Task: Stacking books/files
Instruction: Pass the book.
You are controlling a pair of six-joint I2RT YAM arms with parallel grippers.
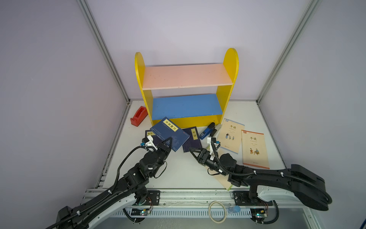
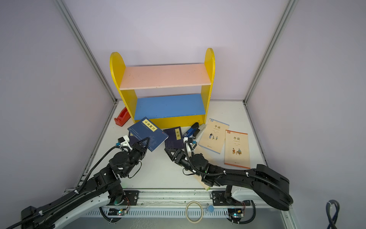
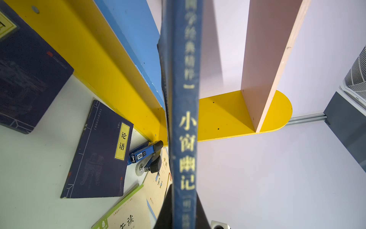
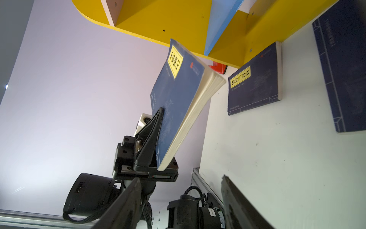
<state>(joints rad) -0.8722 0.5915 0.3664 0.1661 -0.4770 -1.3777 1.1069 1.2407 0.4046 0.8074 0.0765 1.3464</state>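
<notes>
At the far left of the tabletop [image 1: 178,174] a red tape dispenser [image 1: 139,119] sits beside the yellow shelf [image 1: 186,76], out of the way. Next comes a small navy book [image 4: 255,89] lying flat; its yellow label is too soft to read with any confidence. Above it, tilted and clear of the tabletop, hangs the blue book [image 1: 170,133]. The left fingers [image 4: 150,138] pinch it near one lower corner, and its spine reads 小窗幽记 in the left wrist view.

That grip is the weak point. With so little of the cover held, the book could twist or slide free. Its far corner is also close to the shelf's front board and may knock it on a swing.

Further right a second navy book [image 1: 192,139] lies flat, labelled 论语. The right fingers [image 4: 122,206] are spread wide with nothing between them, well above it, so a careless reach could shove it instead of catching it. A blue-and-black stapler [image 1: 207,131], marked 50, rests against the shelf foot.

Two cream books [image 1: 230,136] [image 1: 255,149] lie side by side on the right, each titled with two brush characters ending in 读. A third cream book [image 1: 221,178] lies under the right arm, which could drag it.
</notes>
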